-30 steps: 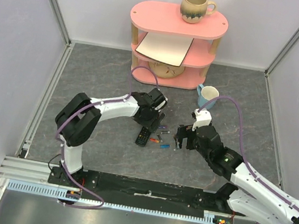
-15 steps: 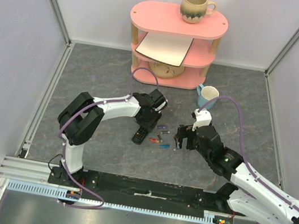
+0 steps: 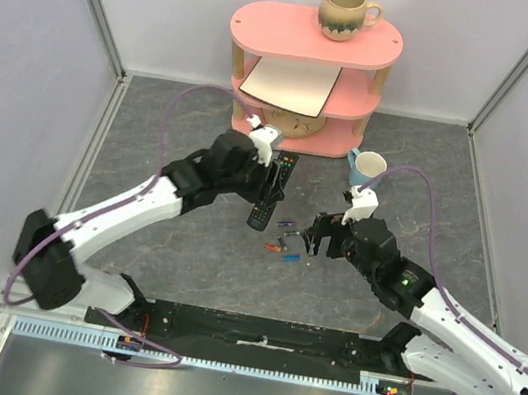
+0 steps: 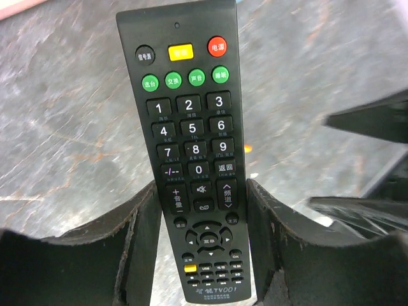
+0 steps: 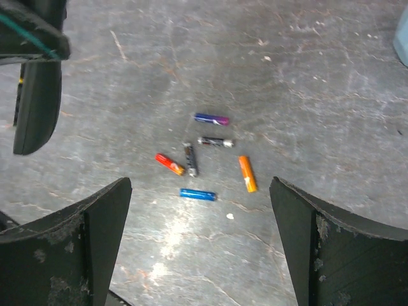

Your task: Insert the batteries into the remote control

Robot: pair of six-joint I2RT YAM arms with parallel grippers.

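Holding the slim black rectangular plastic remote control by its lower end, the left gripper had its jaws pressed on both long edges, apparently clear of the grey marbled table. The right gripper hovered with jaws spread wide above the small loose cylindrical batteries, touching none. The step looked like presenting the remote; next, its hidden back would probably need turning toward the right arm and opening. Its long axis ran roughly far-to-near, button face toward the wrist camera, power-button end pointing beyond the fingertips.
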